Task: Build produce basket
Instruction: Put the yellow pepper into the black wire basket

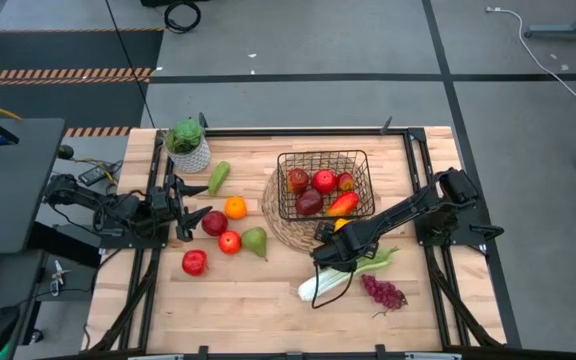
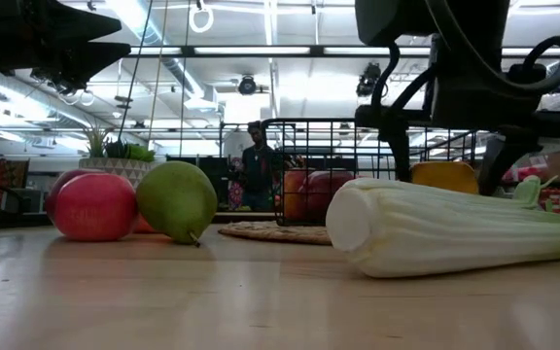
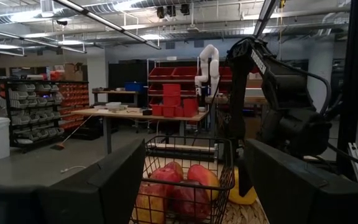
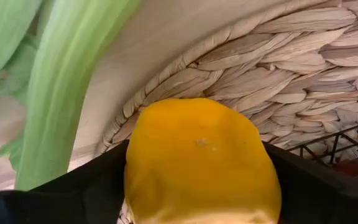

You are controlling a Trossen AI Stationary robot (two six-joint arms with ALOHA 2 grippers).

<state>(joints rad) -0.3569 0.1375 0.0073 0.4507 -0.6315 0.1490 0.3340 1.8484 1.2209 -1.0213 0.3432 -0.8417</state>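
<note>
1. Yellow fills the view from my right wrist: a yellow pepper point(image 4: 201, 162) sits between my right fingers point(image 4: 197, 186), one dark finger on each side of it, at the edge of the woven straw mat point(image 4: 291, 74). Whether they press it yet I cannot tell.
2. From above, my right fingers point(image 1: 336, 238) lie just in front of the black wire basket point(image 1: 286, 205), which stands on the mat point(image 1: 273, 215).
3. The basket holds red apples point(image 1: 324, 181) and a red pepper point(image 1: 343, 203).
4. The celery point(image 1: 340, 276) lies on the wooden desk point(image 1: 258, 300) right beside my right fingers, purple grapes point(image 1: 383, 292) near it.
5. My left fingers point(image 1: 180, 210) stand partly open and empty on the desk's left side, next to a dark red apple point(image 1: 214, 222).
6. An orange point(image 1: 235, 207), two more apples, and a green pear point(image 1: 255, 241) lie nearby.
</note>
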